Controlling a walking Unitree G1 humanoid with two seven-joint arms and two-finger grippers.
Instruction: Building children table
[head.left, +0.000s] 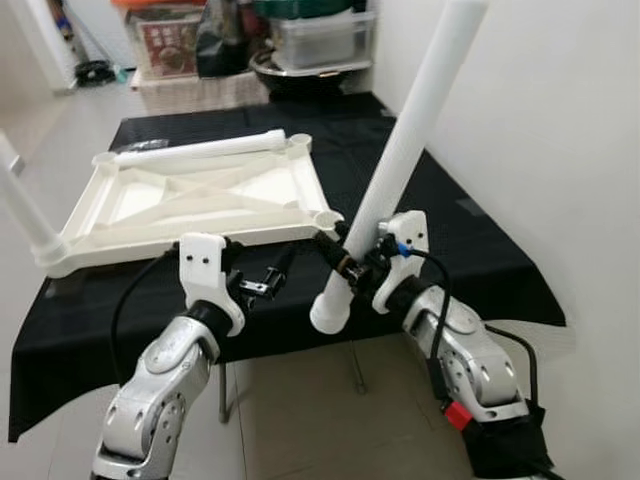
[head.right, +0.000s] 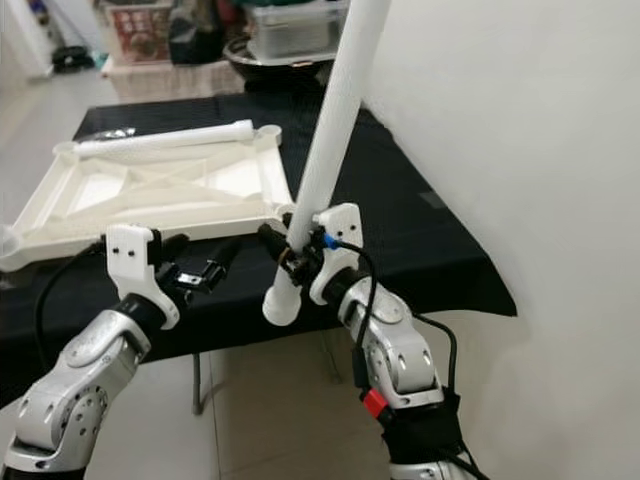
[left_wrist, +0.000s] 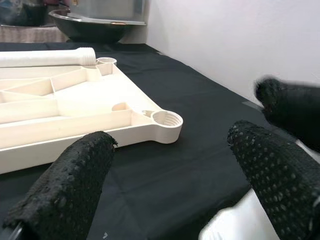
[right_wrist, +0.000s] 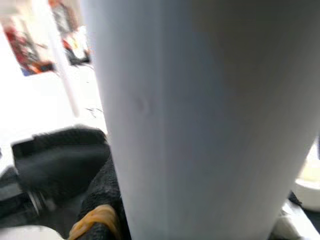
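A white plastic tabletop (head.left: 180, 243) lies upside down on the black-covered table (head.left: 480, 250). One white leg (head.left: 200, 148) rests loose along its far edge, and another leg (head.left: 25, 215) stands in its near left corner. My right gripper (head.left: 350, 262) is shut on a third white leg (head.left: 400, 160), held tilted with its lower end just off the table's front edge. That end hangs close to the empty corner socket (left_wrist: 166, 120). My left gripper (head.left: 270, 280) is open with nothing in it, just in front of that corner and beside the held leg.
A white wall (head.left: 540, 120) runs close along the table's right side. Storage boxes (head.left: 320, 40) and a dark bowl (left_wrist: 87, 27) stand behind the table's far end. Tiled floor (head.left: 300, 410) lies below my arms and to the left.
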